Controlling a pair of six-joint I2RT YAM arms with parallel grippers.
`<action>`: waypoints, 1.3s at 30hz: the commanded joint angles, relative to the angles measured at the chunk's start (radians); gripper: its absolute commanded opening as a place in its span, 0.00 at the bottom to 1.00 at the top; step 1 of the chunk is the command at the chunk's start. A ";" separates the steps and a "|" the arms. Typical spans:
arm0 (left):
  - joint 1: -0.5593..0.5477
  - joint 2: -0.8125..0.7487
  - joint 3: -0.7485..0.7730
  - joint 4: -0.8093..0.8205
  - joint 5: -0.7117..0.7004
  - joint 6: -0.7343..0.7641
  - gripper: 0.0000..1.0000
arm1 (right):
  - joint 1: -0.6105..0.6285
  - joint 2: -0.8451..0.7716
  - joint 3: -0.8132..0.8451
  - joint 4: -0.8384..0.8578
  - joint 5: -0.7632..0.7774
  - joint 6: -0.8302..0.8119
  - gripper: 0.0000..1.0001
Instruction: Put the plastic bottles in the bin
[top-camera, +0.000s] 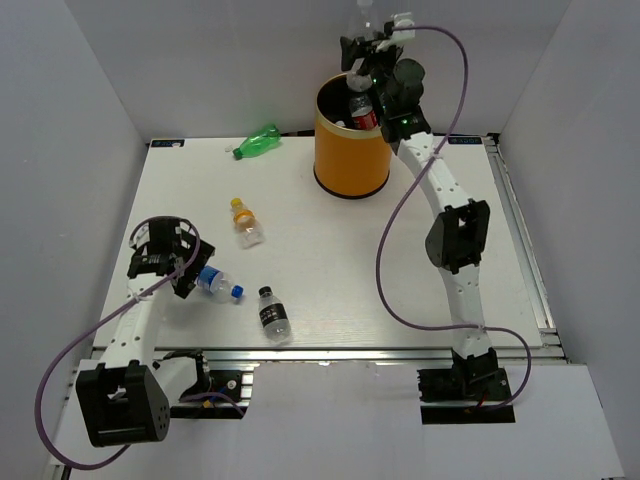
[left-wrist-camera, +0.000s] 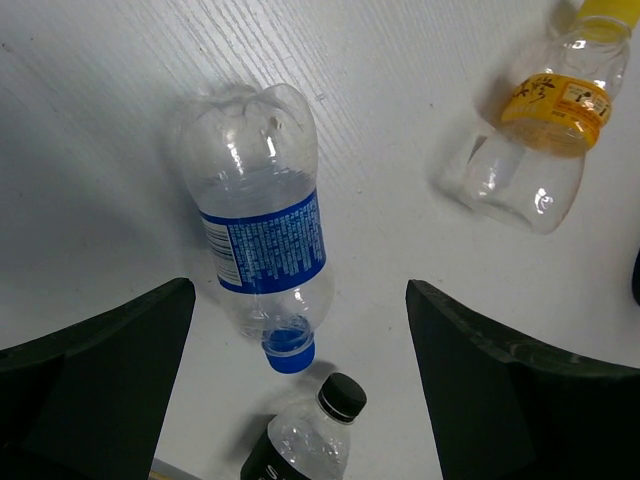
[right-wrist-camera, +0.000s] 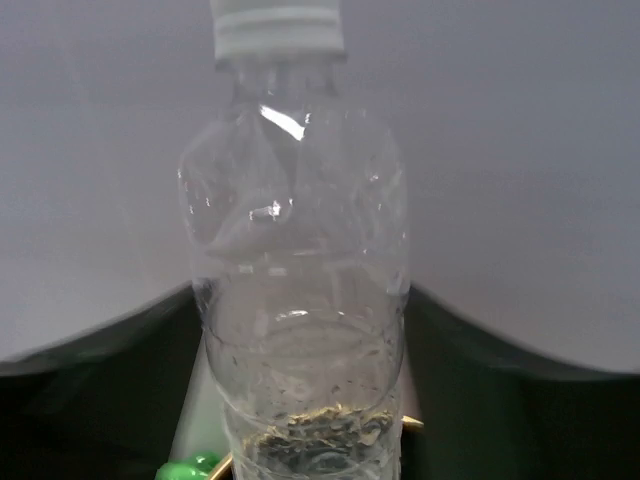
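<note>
My right gripper (top-camera: 368, 48) is opening around the plain clear bottle (top-camera: 362, 18), which is upright above the far rim of the orange bin (top-camera: 350, 150). In the right wrist view the clear bottle (right-wrist-camera: 300, 290) fills the gap between the fingers. A red-labelled bottle (top-camera: 362, 112) lies inside the bin. My left gripper (top-camera: 165, 258) is open and hovers over the blue-capped bottle (top-camera: 218, 284), which lies between the jaws (left-wrist-camera: 262, 235). The black-labelled bottle (top-camera: 271, 313), the orange-capped bottle (top-camera: 245, 222) and the green bottle (top-camera: 258, 140) lie on the table.
White walls enclose the table on the left, back and right. The right arm's purple cable (top-camera: 385, 270) loops over the table's right half. The black-labelled bottle's cap (left-wrist-camera: 343, 396) lies just to the right of the blue cap (left-wrist-camera: 288, 350). The orange-capped bottle (left-wrist-camera: 540, 130) lies off to the right.
</note>
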 joint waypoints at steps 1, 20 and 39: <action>-0.001 0.040 0.034 0.023 0.003 0.013 0.98 | -0.012 0.088 0.050 0.122 -0.048 0.030 0.89; -0.003 -0.101 0.100 -0.106 -0.052 0.016 0.98 | 0.144 -0.538 -0.491 -0.297 -0.213 -0.117 0.89; -0.003 -0.192 0.059 -0.139 0.006 0.030 0.98 | 0.845 -0.438 -1.068 -0.479 0.194 0.254 0.89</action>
